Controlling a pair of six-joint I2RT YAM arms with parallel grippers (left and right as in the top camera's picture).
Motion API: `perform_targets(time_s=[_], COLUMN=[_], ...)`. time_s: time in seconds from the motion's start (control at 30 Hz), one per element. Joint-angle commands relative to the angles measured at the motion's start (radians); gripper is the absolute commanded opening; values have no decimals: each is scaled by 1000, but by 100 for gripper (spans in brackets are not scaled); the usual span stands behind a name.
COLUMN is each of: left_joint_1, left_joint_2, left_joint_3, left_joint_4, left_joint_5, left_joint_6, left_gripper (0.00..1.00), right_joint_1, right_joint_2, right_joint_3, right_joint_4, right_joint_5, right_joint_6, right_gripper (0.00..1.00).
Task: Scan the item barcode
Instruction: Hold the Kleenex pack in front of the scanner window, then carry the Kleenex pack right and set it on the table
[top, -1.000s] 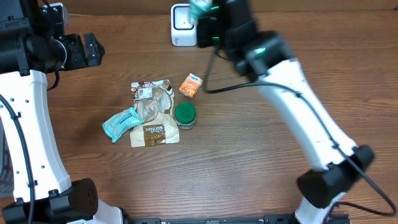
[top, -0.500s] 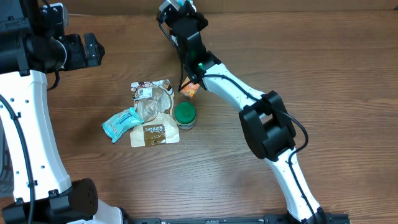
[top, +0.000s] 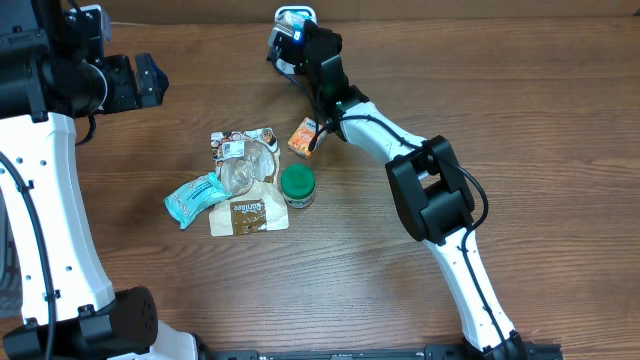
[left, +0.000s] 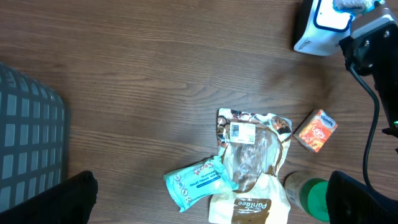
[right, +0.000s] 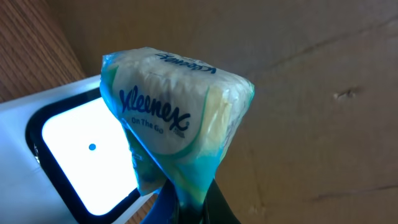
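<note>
Tissue pack likely light, squashy, slick; right gripper pinches its end over scanner, bench's far edge; left gripper wide, empty.

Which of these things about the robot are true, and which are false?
1. The right gripper is pinching a Kleenex pack. True.
2. The pack is far away from the scanner. False: it is held up right in front of the scanner.
3. The left gripper is open and holds nothing. True.
4. The scanner's window is dark. False: it glows white.
</note>
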Motion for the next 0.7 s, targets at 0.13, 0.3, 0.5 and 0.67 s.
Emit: perform_targets(time_s=[0.13,0.3,0.5,0.67], left_joint_1=[-2,-2,-2,-2], left_joint_2=[-4,-4,-4,-4], left_joint_3=[14,14,14,14], left_joint_4=[3,3,3,3], left_joint_5=[8,8,8,8], left_joint_6=[22,22,22,22], left_gripper=[100,100,100,100], right_joint_1=[15,7,-26,-103], right_joint_2=[-131,-333,-584,-726], right_joint_3=[14,14,14,14], right_joint_4=[-9,-229,-720,-1174], right_joint_5=[-8,-12,-29,-164], right_joint_6=[121,422,981,1337], right_gripper=[4,4,4,4])
